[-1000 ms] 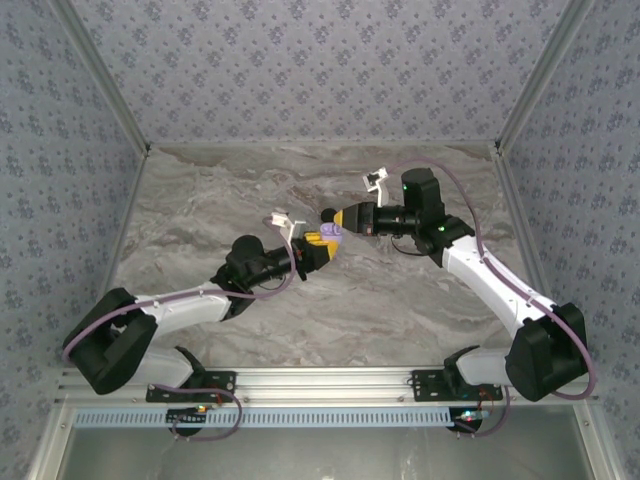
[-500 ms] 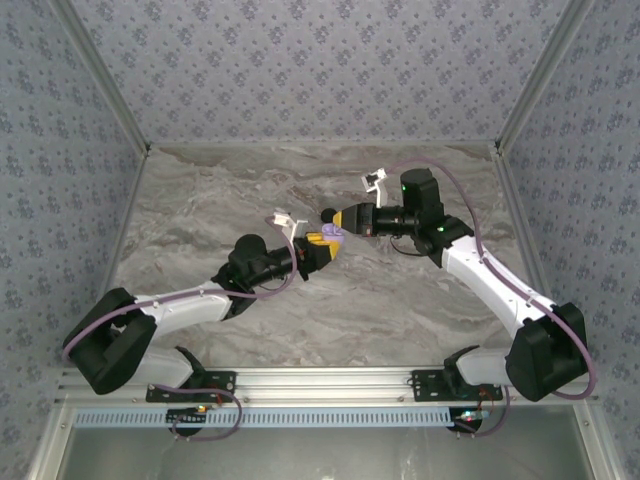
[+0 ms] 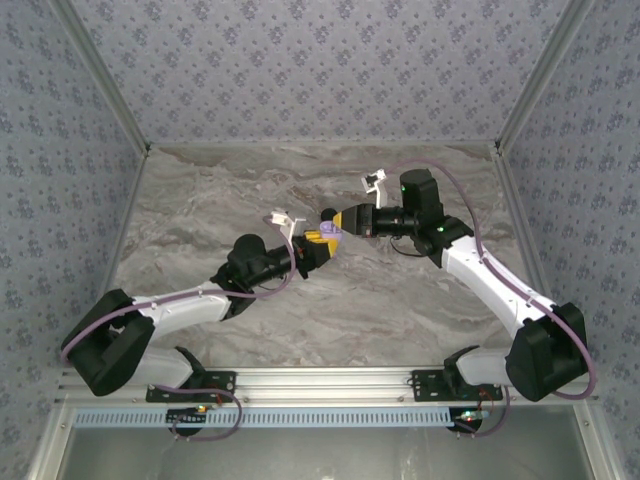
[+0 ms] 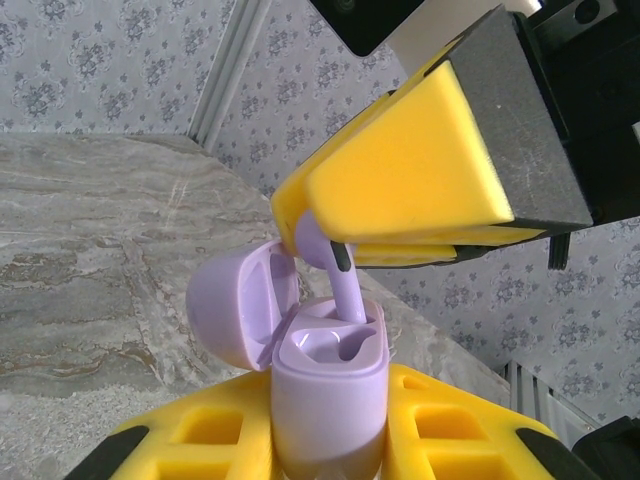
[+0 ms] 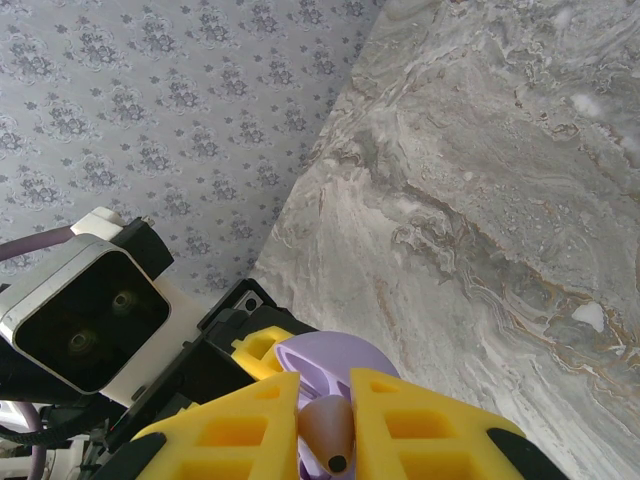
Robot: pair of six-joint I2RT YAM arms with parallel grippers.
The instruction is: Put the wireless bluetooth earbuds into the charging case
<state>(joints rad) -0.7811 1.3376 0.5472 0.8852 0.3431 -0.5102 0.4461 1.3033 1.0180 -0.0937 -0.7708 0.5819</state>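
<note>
My left gripper point(image 4: 326, 445) is shut on the lilac charging case point(image 4: 328, 395), holding it upright between its yellow pads point(image 4: 190, 440) with the lid point(image 4: 238, 305) swung open to the left. My right gripper point(image 5: 326, 405) is shut on a lilac earbud point(image 5: 328, 432), black-tipped at its end. In the left wrist view the earbud's stem point(image 4: 346, 288) hangs from the right gripper's yellow fingers point(image 4: 400, 175) and its lower end dips into the case's far socket. The near socket is bare. In the top view both grippers point(image 3: 312, 250) point(image 3: 338, 220) meet at the case point(image 3: 328, 232), mid-table.
The marble tabletop point(image 3: 400, 290) lies below the raised grippers. Patterned walls point(image 3: 320, 70) enclose it at the back and sides, with an aluminium rail point(image 3: 330, 385) along the near edge. The left wrist's camera block point(image 5: 85, 310) sits close to my right gripper.
The right gripper has stayed still near the left gripper, keeping the earbud where it was at the case. Both grips are unchanged.
</note>
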